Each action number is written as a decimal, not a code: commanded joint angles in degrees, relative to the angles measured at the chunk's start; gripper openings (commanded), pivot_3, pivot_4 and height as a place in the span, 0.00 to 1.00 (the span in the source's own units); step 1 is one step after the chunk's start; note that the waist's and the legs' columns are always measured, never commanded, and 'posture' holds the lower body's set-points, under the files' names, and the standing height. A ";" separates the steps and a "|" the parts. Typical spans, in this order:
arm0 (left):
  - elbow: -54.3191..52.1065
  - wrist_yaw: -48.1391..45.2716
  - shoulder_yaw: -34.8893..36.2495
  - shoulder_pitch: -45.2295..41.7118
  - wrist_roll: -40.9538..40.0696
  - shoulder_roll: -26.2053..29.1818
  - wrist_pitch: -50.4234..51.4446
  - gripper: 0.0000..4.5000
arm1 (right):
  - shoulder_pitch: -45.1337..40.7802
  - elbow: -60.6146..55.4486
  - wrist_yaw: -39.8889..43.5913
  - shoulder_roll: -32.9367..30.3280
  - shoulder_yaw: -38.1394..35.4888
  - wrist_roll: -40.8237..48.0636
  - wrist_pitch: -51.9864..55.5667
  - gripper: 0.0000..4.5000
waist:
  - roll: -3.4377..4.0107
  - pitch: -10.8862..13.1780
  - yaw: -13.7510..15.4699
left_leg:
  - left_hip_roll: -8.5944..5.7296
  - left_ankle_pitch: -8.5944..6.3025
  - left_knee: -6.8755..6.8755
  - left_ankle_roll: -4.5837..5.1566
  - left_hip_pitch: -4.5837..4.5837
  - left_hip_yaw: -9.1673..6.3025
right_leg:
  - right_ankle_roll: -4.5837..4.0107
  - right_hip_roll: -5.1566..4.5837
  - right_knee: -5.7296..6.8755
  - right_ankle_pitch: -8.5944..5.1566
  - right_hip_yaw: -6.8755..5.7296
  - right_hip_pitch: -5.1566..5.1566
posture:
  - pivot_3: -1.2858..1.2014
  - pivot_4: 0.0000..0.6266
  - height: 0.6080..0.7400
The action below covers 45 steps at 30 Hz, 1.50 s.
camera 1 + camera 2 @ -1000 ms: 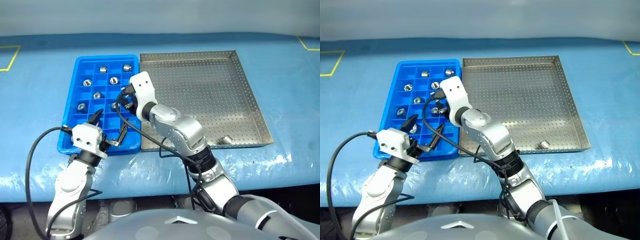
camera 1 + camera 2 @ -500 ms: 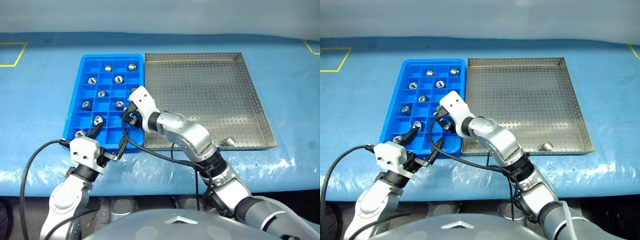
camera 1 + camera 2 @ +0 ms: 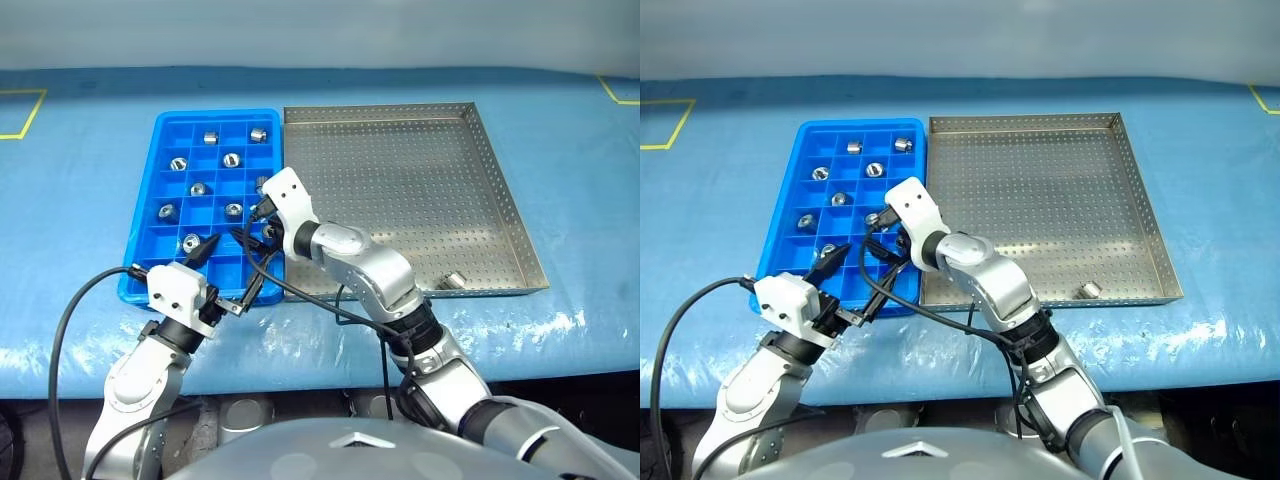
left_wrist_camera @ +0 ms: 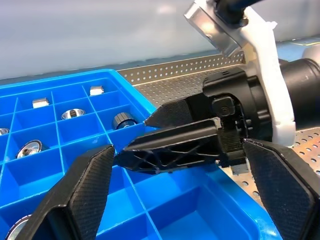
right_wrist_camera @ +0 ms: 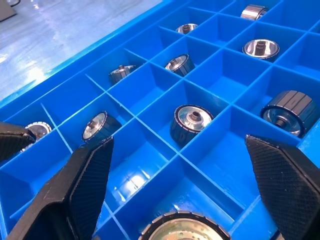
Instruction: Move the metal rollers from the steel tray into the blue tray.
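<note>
The blue tray [image 3: 215, 116] lies left of the steel tray [image 3: 400, 180] on the table. Several metal rollers [image 3: 231, 158] sit one to a compartment in the blue tray. A single roller [image 3: 454, 280] rests in the steel tray's near right corner. My right gripper [image 3: 258, 228] hangs open over the blue tray's near right compartments, and a roller [image 5: 185, 231] lies in the cell just beneath it. My left gripper [image 3: 238, 258] is open and empty at the blue tray's near edge, pointing toward the right gripper's black fingers [image 4: 175, 135].
A blue cloth [image 3: 560, 150] covers the table, whose front edge runs close below both trays. Yellow tape marks [image 3: 20, 110] sit at the far corners. Black cables [image 3: 70, 310] loop from both wrists over the table's front edge.
My right gripper's fingers have spread from nearly shut to wide open over the blue tray. The left gripper has shifted a little to the right. The head views have shifted a little.
</note>
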 commanded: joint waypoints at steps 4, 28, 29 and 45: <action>-0.35 -0.31 -0.50 0.07 -0.42 0.00 -1.08 1.00 | -2.03 2.46 1.36 2.04 -0.19 -1.38 -4.85 0.99 | 0.00 0.00 0.25 | -0.01 0.00 -0.01 0.00 -0.01 0.00 | -0.05 -0.02 0.00 0.02 0.00 0.00 | 0.57 0.24 1.00; -0.77 0.16 -2.61 -2.67 -0.37 0.24 1.32 1.00 | -2.22 2.17 3.06 5.93 -9.34 6.02 -4.92 0.99 | 0.00 0.01 -0.37 | 0.00 0.00 -0.01 0.00 -0.03 0.00 | -0.24 -0.01 0.01 0.14 0.00 -0.01 | 0.56 0.24 1.00; -0.77 0.04 -2.62 -2.68 -0.44 0.33 1.44 1.00 | -2.36 1.30 2.67 5.80 -10.06 6.39 -4.96 0.99 | 0.00 0.01 -0.36 | -0.01 0.00 0.00 0.00 -0.03 0.00 | -0.23 -0.01 0.01 0.14 0.00 -0.01 | 0.56 0.24 1.00; -0.95 -0.25 3.75 -0.95 -23.58 -5.60 5.79 1.00 | -0.10 -15.85 9.79 -1.98 -22.34 27.71 5.75 0.99 | 0.00 0.01 -0.60 | -0.02 -0.01 0.06 0.01 -0.07 -0.02 | -0.23 -0.04 0.00 0.13 -0.02 0.04 | 0.54 0.24 1.00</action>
